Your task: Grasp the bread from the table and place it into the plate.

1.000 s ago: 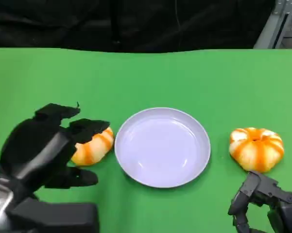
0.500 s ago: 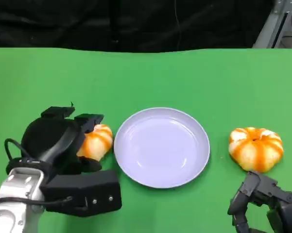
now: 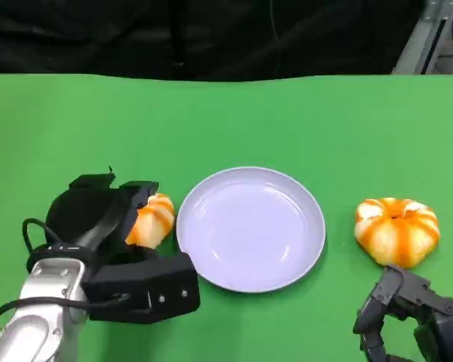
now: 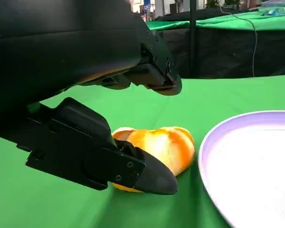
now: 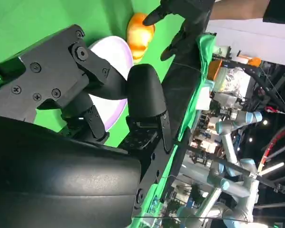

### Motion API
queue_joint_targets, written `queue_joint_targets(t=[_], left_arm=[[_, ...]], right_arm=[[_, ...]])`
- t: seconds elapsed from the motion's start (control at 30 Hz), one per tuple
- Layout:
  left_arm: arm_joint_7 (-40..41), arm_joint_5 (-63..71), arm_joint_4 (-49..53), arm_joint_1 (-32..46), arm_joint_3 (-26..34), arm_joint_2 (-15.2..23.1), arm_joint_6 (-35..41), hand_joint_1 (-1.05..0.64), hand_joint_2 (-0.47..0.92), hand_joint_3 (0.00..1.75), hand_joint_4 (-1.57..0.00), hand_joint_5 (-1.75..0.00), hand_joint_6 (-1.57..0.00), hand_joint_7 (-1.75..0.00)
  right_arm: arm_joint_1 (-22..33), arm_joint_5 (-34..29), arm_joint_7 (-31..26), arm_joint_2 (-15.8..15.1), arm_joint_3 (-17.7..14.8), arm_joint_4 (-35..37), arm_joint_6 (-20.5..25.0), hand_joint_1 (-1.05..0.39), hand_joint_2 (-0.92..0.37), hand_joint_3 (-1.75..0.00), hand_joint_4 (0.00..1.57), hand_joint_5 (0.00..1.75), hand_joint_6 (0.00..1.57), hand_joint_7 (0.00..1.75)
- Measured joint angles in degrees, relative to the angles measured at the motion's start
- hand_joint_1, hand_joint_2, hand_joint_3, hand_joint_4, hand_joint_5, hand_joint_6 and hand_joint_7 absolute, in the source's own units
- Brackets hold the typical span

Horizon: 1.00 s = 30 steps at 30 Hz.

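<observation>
The left hand [image 3: 98, 219] cups the left bread roll [image 3: 152, 219] beside the lilac plate [image 3: 250, 228], fingers around it; whether it grips, I cannot tell; the right hand [image 3: 411, 313] idles, fingers curled.

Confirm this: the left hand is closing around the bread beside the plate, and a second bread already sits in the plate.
Wrong on the second bread: the head view shows it on the table, apart from the plate, near the right hand. The left hand is around the first bread.

Robotics lab or test hall, table draped in green cloth [image 3: 286, 121] against black curtain [image 3: 211, 34], grey-and-blue industrial robot arms [image 5: 232, 156] standing behind, more green-covered tables [image 4: 237, 19] beyond
</observation>
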Motion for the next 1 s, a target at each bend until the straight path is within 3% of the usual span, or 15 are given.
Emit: queue_joint_targets(t=[0.4,1.0], left_arm=[[5.27,-1.01,13.6,-3.93,-2.82,-2.0,3.41,-0.89,0.92,0.16,-0.22,-0.09,-0.45,0.0],[13.31,-8.05,24.86,-8.14,-4.22,-4.01,0.08,-0.83,0.92,0.08,-0.25,-0.08,-0.48,-0.01]], right_arm=[[0.2,-0.02,-0.06,0.17,0.11,-0.33,0.03,-0.11,-0.53,-1.19,0.82,1.75,0.74,1.56],[0.46,0.19,-0.1,0.42,0.21,-0.51,0.17,-0.11,-0.54,-1.17,0.82,1.75,0.74,1.56]])
